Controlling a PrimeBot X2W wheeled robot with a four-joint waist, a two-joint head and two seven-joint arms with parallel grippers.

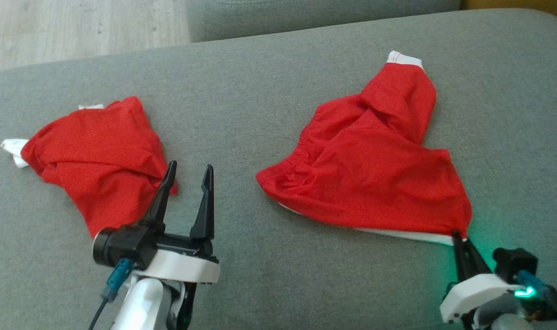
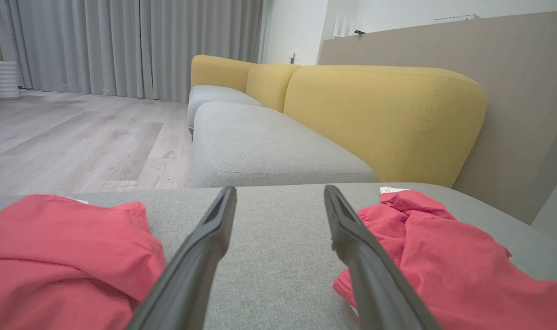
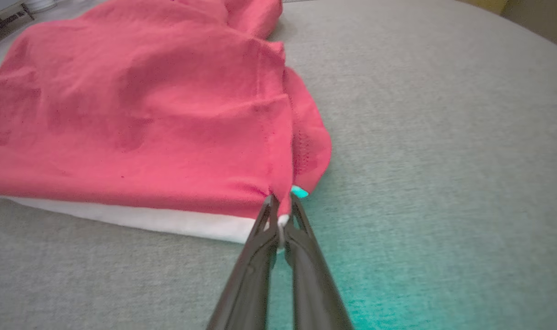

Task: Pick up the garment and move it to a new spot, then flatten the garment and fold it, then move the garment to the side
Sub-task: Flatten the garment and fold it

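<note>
Grey cushion: right claw clamped on hem corner of right garment, left claw open beside left garment; best lifted slowly, lest thin grip slip.

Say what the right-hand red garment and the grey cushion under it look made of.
Red garment: thin, soft cloth, probably a light knit, matte; it creases and drapes limply, with a white hem. Grey cushion: coarse woven upholstery, matte, with a flecked visible weave.

The dark-fingered left gripper sat at seven o'clock, jaws spread wide toward twelve. The right gripper, at five o'clock, had its jaws pinched on a corner of the red fabric garment.
</note>
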